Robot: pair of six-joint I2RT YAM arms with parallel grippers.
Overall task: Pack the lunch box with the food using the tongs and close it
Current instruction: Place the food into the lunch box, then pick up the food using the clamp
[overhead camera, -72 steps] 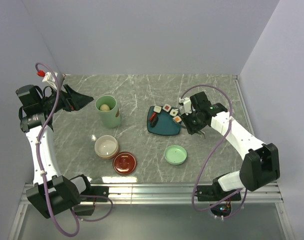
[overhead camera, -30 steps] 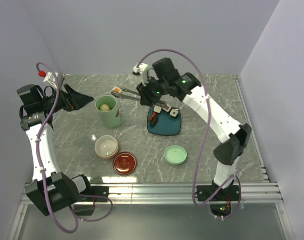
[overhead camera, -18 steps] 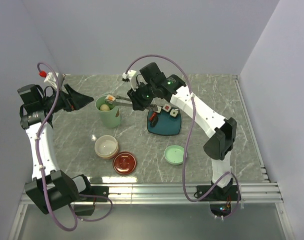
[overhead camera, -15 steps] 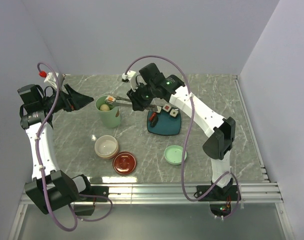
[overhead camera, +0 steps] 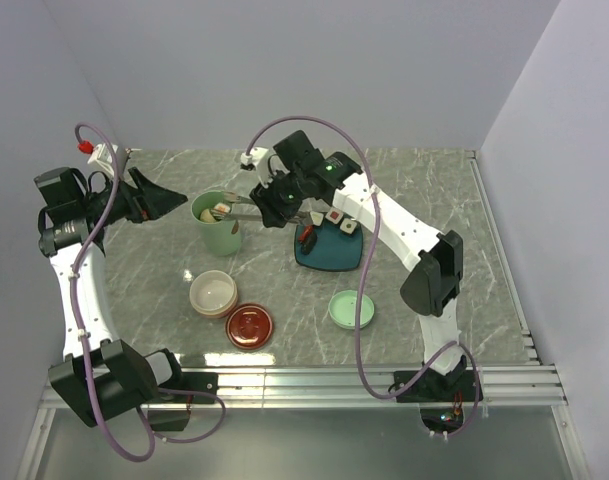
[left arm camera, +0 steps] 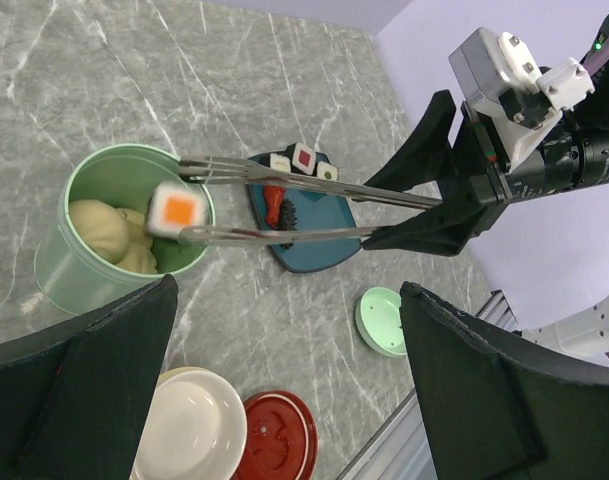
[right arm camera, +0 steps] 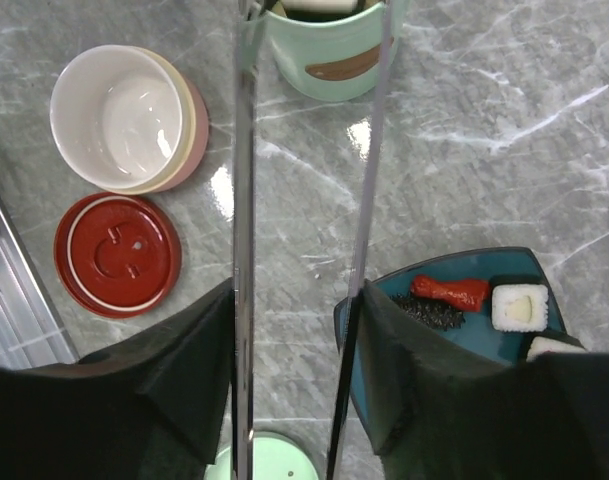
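I have my right pincer (overhead camera: 275, 203) clamped on the handle end of the tongs (left arm camera: 284, 232). A second ago their tips were short of the mint-green pot (overhead camera: 217, 228); now they reach over its open mouth. My squeeze has eased since then, and the two thin arms stand apart at the tips. The sushi square with the orange top (left arm camera: 176, 210) sits between those tips, above the rim of the pot and touching the lower arm. I cannot tell whether the tongs are gripping it. Beige balls (left arm camera: 99, 225) lie inside the pot.

A little over two seconds ago this arm was low at the right edge of the dark teal plate (overhead camera: 329, 252); now it stretches across that plate to the left. Other sushi squares (right arm camera: 514, 306) and the red-and-dark piece (right arm camera: 446, 293) lie on the plate.

My left pincer (overhead camera: 160, 200) has not moved: it hangs wide, holding nothing, just left of the pot. On the tabletop (overhead camera: 434, 200) the cream bowl (overhead camera: 212, 293), dark-red lid (overhead camera: 250, 325) and mint-green lid (overhead camera: 351, 309) lie where they were.
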